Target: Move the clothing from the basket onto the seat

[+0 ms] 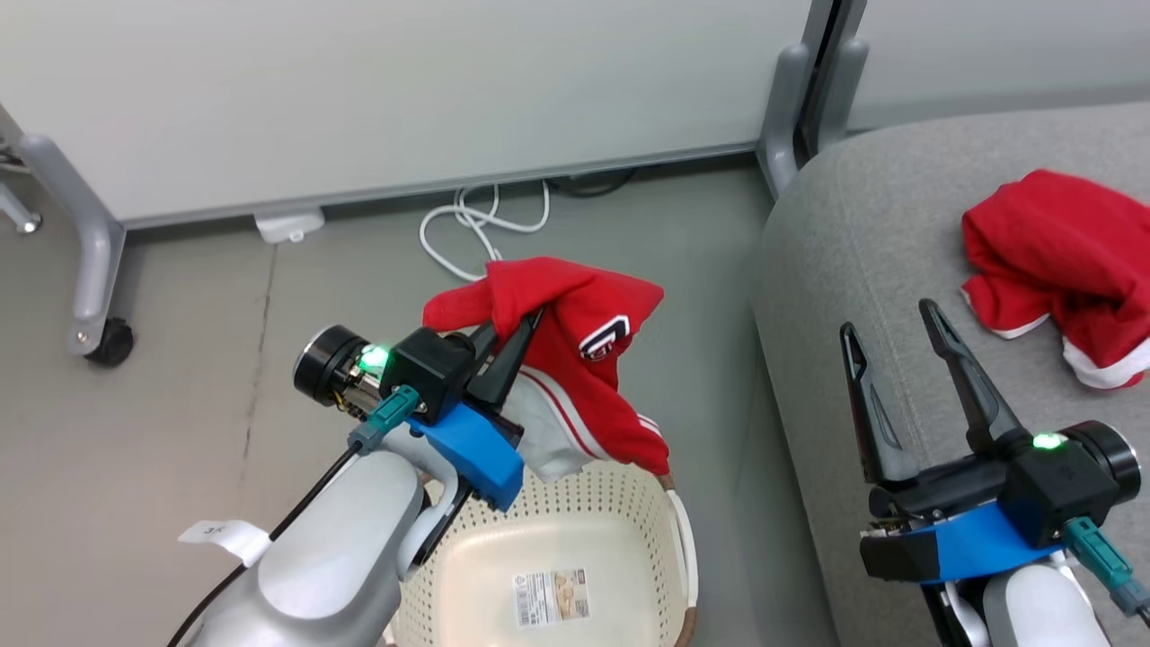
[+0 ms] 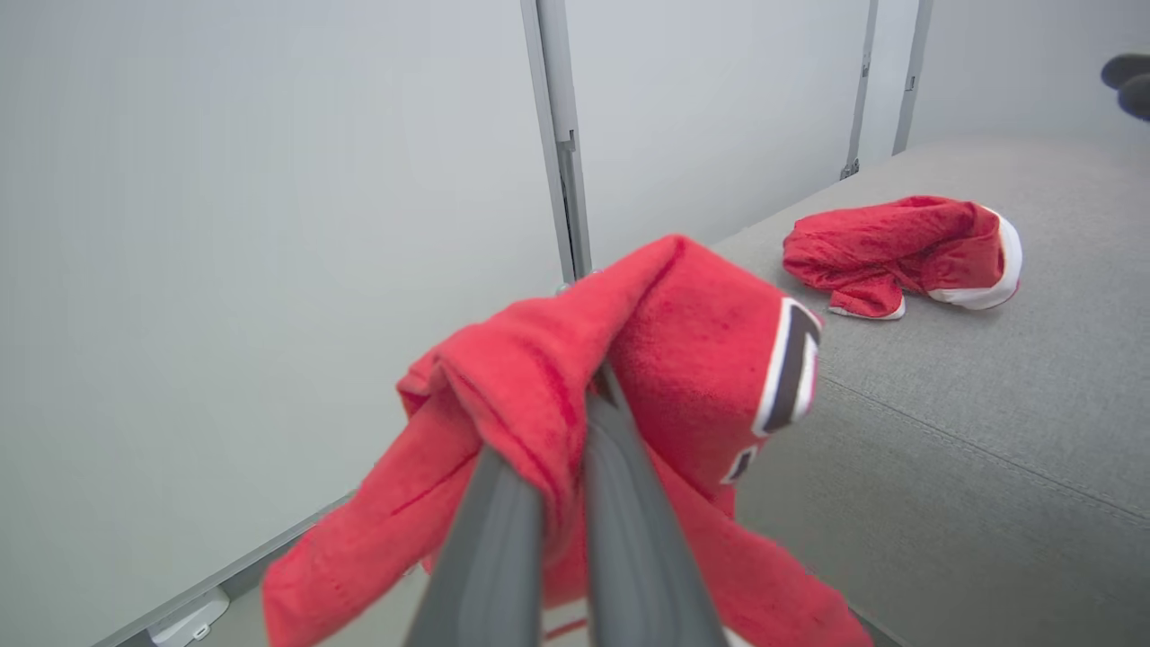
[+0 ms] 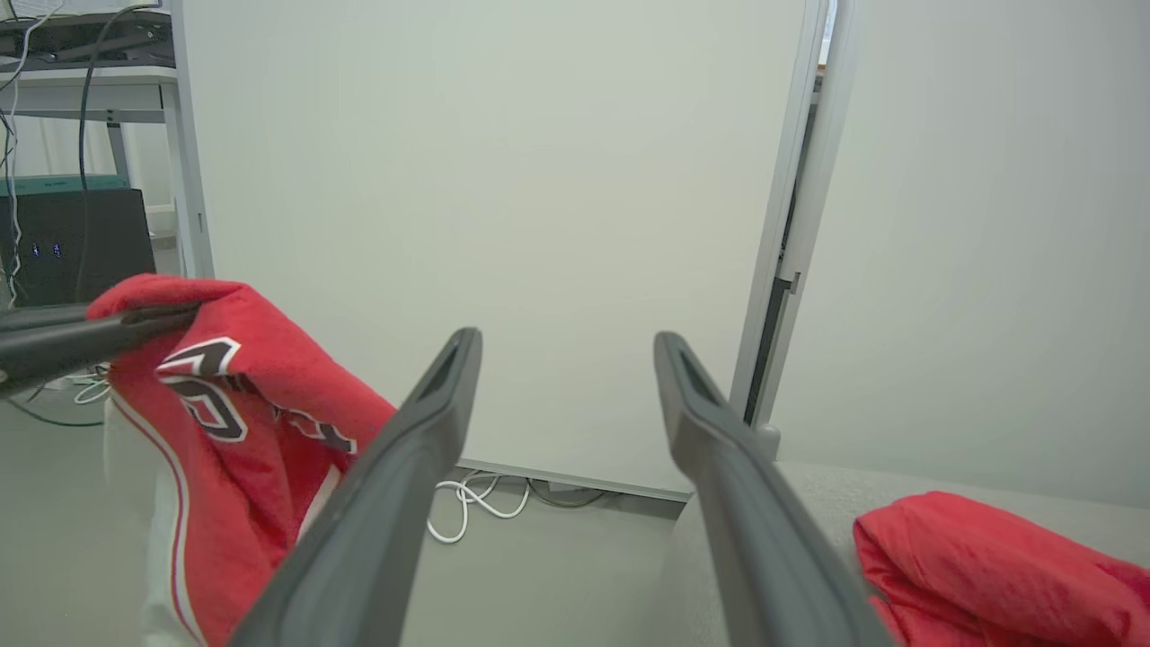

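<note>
My left gripper (image 1: 530,323) is shut on a red garment with a black-and-white emblem (image 1: 588,359), holding it up above the cream basket (image 1: 629,503); the cloth drapes over the fingers (image 2: 629,485) and hangs toward the basket's rim. The basket's floor shows a paper label and no clothing. A second red garment with white trim (image 1: 1060,261) lies bunched on the grey seat (image 1: 862,234) at the right. My right gripper (image 1: 889,323) hovers open over the seat's near-left part, nothing between its fingers (image 3: 710,422). The held garment (image 3: 234,404) hangs to its left.
A white partition wall on grey wheeled legs (image 1: 90,270) runs along the back. A white cable (image 1: 467,225) coils on the grey floor in front of it. A small paper tag (image 1: 220,536) is attached to my left arm's cable at lower left.
</note>
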Available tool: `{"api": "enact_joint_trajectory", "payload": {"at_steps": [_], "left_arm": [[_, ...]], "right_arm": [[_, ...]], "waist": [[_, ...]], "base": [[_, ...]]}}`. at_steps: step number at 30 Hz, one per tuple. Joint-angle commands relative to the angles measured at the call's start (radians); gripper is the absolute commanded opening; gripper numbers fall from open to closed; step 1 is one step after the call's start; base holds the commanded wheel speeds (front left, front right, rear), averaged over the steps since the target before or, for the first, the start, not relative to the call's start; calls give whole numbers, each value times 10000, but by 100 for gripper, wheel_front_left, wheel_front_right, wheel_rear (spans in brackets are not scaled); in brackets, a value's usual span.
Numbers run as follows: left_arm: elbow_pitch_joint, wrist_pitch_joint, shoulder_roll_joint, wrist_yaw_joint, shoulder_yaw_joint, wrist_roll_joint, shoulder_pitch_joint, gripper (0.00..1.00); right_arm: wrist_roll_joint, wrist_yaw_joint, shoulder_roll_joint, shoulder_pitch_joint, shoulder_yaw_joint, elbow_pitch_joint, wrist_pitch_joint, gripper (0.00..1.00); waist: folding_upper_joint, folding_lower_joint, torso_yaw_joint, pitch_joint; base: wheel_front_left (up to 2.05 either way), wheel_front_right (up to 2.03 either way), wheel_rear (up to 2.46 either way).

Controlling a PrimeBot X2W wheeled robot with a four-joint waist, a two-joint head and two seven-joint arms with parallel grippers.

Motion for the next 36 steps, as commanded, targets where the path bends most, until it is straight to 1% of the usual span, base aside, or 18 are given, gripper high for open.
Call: {"api": "enact_joint_trajectory", "payload": {"at_steps": [1,7,13,24,28,36], "left_arm": [[-226,-50,-39,8,223,159,142,0],[-1138,-50,-130,-89,791,719,305,0],[-1711,-51,-258,-162,1005,1059,158,0],[-1956,-51,-339,-258,1012,1242,271,0],[-1920,-51,-362,-282,973,1274,322,0],[-1866,-51,-513,-330,856,1350,247,0]], "right_arm": [[66,1,35,202,9,27,-3,100],[113,1,110,445,40,100,-3,100],[189,1,193,707,68,197,-3,100],[270,1,280,879,225,230,-3,100],[380,1,302,819,544,154,-3,100],[547,1,305,257,1945,178,-3,100]], "waist": [[-1,2,-117,-213],[-1,2,-152,-690],[-1,2,-94,-1040],[-1,2,-60,-1320],[-1,2,-18,-1321],[-1,2,123,-1256]], "base": [[0,0,0],[0,0,0],[0,0,0],[0,0,0],[0,0,0],[0,0,0]]}}
